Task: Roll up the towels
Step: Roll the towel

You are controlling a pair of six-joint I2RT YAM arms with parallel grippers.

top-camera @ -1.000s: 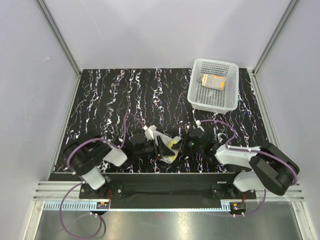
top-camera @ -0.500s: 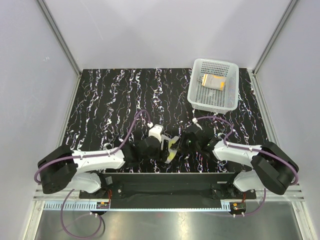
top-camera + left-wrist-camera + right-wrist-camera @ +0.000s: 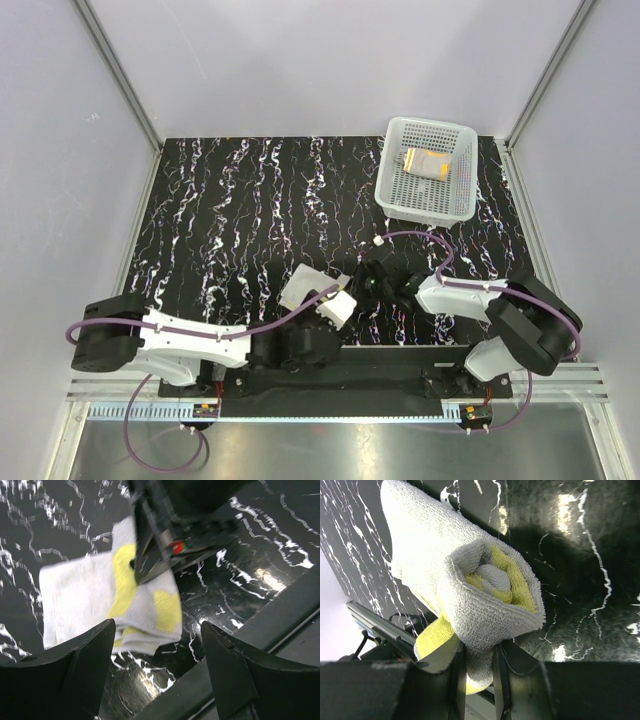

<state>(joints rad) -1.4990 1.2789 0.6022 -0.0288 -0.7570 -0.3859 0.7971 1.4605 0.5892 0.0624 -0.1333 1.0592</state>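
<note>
Right gripper (image 3: 479, 666) is clamped narrow on one edge of the yellow towel (image 3: 470, 580), which is only folded over at one end with the rest lying flat, down at the near middle of the black marbled table (image 3: 220, 200). Left gripper (image 3: 157, 630) hangs right over it, jaws wide, nothing in them. The orange towel (image 3: 428, 163) sits in the white basket (image 3: 392, 190), far right.
</note>
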